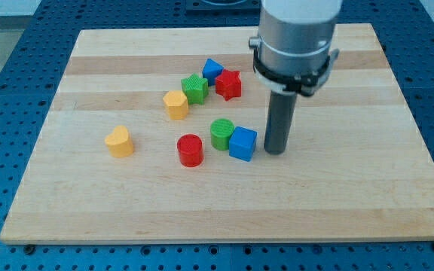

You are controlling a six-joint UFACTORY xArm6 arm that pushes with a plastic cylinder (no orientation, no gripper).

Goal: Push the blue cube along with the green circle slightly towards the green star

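My tip [275,152] stands just right of the blue cube [242,143], a corner facing down-frame, touching the green circle [221,133]; no claw exists.

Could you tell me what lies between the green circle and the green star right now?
In the camera view, only bare board separates the green circle from the green star above it; the yellow block sits just left of that line.

So on the wooden board [368,188] there's a red cylinder [191,150] sitting near the middle, and a yellow heart [119,141] off on its own toward the view's left. Further up there's a little cluster: a yellow hexagon-ish block [175,104], a small blue block [212,70] (looks triangular) and a red star [229,84] just to its right. Blue perforated table [6,90] all around the board.
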